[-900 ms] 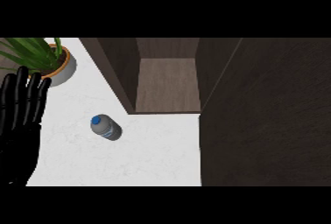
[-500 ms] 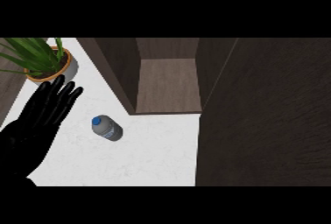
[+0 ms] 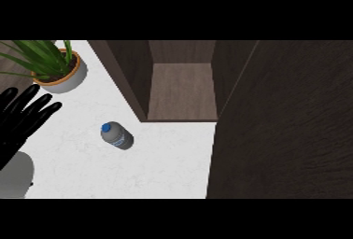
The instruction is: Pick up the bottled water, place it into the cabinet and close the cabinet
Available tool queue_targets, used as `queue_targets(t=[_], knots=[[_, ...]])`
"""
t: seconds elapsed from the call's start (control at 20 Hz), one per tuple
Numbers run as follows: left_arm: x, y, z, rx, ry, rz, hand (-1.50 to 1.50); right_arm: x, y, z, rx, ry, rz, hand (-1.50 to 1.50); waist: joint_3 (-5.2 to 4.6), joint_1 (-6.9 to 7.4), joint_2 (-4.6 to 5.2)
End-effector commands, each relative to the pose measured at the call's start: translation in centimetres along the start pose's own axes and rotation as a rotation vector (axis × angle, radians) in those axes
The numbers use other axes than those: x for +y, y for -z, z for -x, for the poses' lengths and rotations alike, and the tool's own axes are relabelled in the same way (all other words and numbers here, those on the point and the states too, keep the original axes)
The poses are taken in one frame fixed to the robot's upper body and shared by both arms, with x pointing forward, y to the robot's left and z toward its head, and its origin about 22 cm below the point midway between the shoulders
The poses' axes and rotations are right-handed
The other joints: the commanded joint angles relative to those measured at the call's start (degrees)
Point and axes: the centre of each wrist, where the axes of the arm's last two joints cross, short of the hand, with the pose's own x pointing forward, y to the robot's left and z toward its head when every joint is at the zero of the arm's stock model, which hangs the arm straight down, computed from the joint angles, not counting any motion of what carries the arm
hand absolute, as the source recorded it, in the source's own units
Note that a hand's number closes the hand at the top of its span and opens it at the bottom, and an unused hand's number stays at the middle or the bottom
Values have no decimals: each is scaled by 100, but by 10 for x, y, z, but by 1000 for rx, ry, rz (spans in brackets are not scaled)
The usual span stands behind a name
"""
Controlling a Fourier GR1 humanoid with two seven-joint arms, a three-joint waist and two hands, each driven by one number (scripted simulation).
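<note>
Clear bottled water (image 3: 116,135) stands mid-counter on white marble (image 3: 165,158), well apart from the left hand (image 3: 24,122), fingers spread wide, holding nothing.

A small clear plastic water bottle with a blue cap (image 3: 116,135) stands on the white marble worktop (image 3: 165,158), just in front of the open dark wooden cabinet (image 3: 180,88). The black left hand (image 3: 24,122), fingers straight, shows at the left edge, near a potted green plant (image 3: 56,65).

A blue-capped water bottle (image 3: 116,135) stands mid-counter (image 3: 165,158), just short of the open dark-wood cabinet (image 3: 180,88) at the back edge.
</note>
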Motion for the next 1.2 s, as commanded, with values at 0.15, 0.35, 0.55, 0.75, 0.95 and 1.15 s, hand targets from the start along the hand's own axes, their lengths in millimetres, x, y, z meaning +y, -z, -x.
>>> queue_targets(t=[0.15,0.35,0.55,0.75,0.95,1.15], knots=[[7,-10,-27,53,-42,27,-150,19,-5,-22,3,13,1,-150,6,39,2],[22,-17,-25,88,-18,-28,-150,27,-13,-35,6,37,-22,-150,5,19,2],[20,-19,-25,122,41,28,-150,26,-3,-42,-4,26,10,-150,4,36,5],[17,-10,12,151,64,27,-150,32,-4,-37,-1,17,-10,-150,3,6,7],[17,-8,22,180,68,7,-150,35,-13,-35,-5,18,-19,-150,6,-6,2],[35,-11,56,221,51,-20,-150,28,-20,-50,9,10,-13,-150,1,-71,9]])
